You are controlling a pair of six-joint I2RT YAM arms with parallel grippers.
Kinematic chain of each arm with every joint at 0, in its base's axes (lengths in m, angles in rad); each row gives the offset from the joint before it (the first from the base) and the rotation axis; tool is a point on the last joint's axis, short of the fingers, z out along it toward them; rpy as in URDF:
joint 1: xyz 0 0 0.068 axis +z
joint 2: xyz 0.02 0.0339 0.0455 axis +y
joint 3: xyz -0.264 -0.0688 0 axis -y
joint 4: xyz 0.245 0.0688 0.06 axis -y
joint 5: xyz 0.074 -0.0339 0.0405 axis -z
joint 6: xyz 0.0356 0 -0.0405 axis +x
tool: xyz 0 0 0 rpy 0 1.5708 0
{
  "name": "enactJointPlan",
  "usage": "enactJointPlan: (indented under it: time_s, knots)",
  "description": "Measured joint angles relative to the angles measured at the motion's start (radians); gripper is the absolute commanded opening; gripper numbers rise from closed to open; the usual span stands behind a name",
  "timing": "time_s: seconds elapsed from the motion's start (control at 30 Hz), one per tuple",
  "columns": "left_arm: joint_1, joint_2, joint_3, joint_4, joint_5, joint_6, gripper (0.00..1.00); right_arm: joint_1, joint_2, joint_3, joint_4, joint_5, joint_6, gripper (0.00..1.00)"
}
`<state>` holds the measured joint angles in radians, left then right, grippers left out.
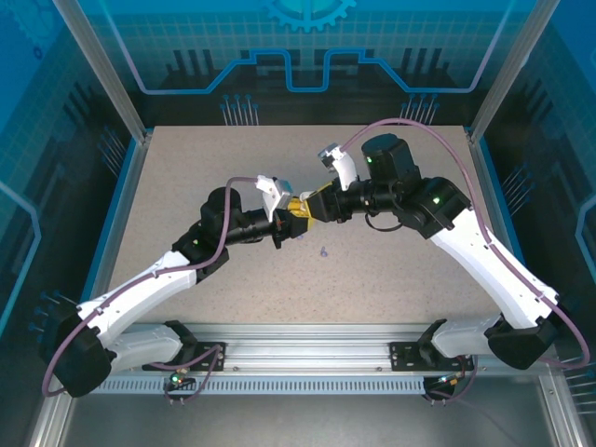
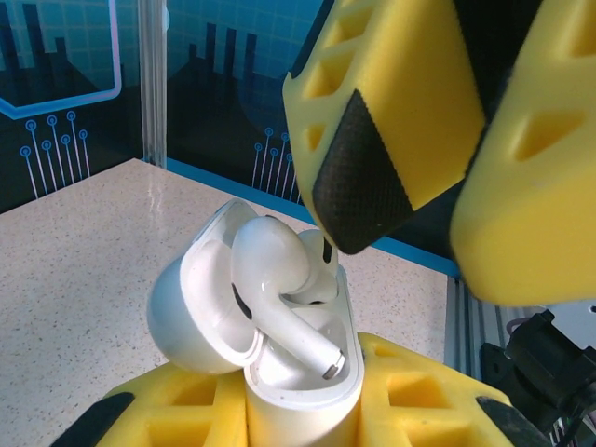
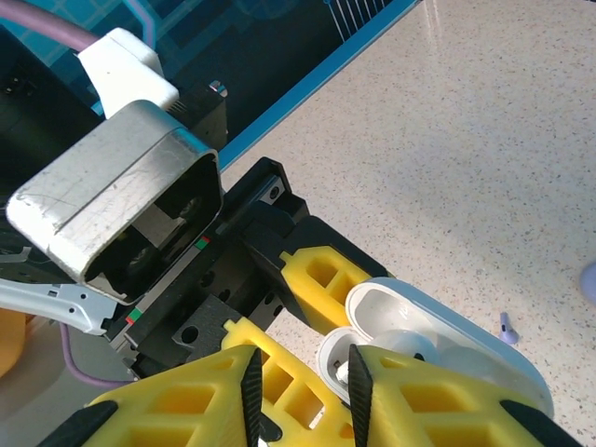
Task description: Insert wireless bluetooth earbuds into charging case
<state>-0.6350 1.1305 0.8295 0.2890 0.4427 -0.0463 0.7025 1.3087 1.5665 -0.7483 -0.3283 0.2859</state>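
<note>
Charging case [image 2: 307, 396]: small white glossy plastic box, rounded pebble shape, lid swung open. It is held over the middle of the tabletop [image 1: 391, 279], a speckled beige slab, at the spot where the two arms meet.

Left arm [image 1: 140, 293], white and black, reaches in from the left. Right arm [image 1: 475, 237] comes in from the right.

Left hand [image 2: 303, 421]: yellow fingers pinch the case body from both sides, with its opening facing up.

Right hand [image 3: 303, 391]: yellow fingers with black pads, spread apart, nothing gripped between them, just above the open case.

Wireless bluetooth earbuds [image 2: 275, 279]: white, glossy, short stems, both inside the case. One lies slantwise across the cavity. The other sits behind it, right under a black pad of the right hand; cannot tell if they touch.

Tiny lavender piece [image 3: 507, 326] lies on the tabletop near the case.
</note>
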Motion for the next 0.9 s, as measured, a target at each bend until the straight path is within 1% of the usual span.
enactJointPlan:
  time_s: [0.07,0.17,0.43,0.5,0.9]
  knots:
    - [0.000,0.000,0.000,0.000,0.000,0.000,0.00,0.000,0.000,0.000,0.000,-0.006,0.000,0.32]
    - [0.000,0.000,0.000,0.000,0.000,0.000,0.00,0.000,-0.002,0.000,0.001,0.003,-0.003,0.35]
    - [0.000,0.000,0.000,0.000,0.003,0.000,0.00,0.000,-0.046,0.000,0.000,0.095,-0.016,0.48]
    - [0.000,0.000,0.000,0.000,0.009,0.000,0.00,0.000,-0.047,0.000,-0.004,0.109,-0.019,0.50]
    - [0.000,0.000,0.008,0.000,0.030,0.000,0.00,0.004,-0.014,0.000,-0.045,0.108,-0.033,0.51]
